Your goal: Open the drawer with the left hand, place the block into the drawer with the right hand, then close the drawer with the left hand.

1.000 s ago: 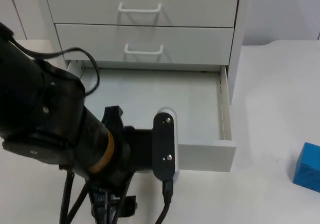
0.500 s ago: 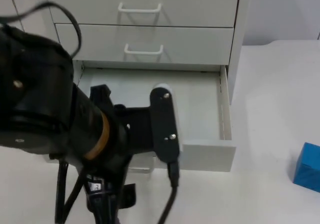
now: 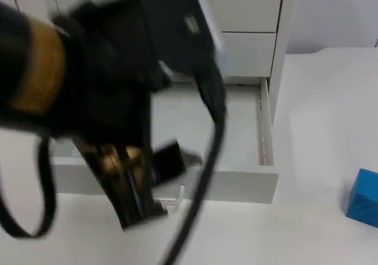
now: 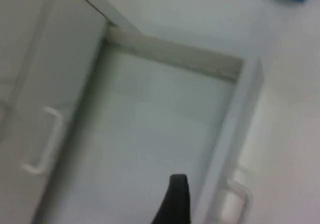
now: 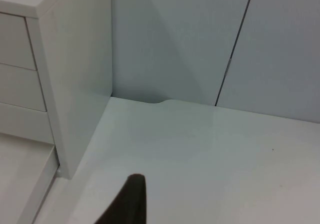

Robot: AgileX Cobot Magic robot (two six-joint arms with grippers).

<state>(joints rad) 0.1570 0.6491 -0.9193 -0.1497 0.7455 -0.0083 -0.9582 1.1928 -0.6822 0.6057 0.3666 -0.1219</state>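
Left tool [image 3: 139, 209] down, arm raised

Even, soft light falls on my white table [image 3: 319, 100] with no glare, my left arm [image 3: 88, 88] smears into heavy motion blur near the lens, my left wrist view is hazy, and a faint shadow lies beside the cabinet [image 5: 75, 74].

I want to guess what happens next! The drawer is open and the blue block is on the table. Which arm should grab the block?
Probably the right. The blue block sits on the table's right side, beside the open drawer. The left arm is over the drawer's left part, far from the block. The task also gives the block to the right arm.
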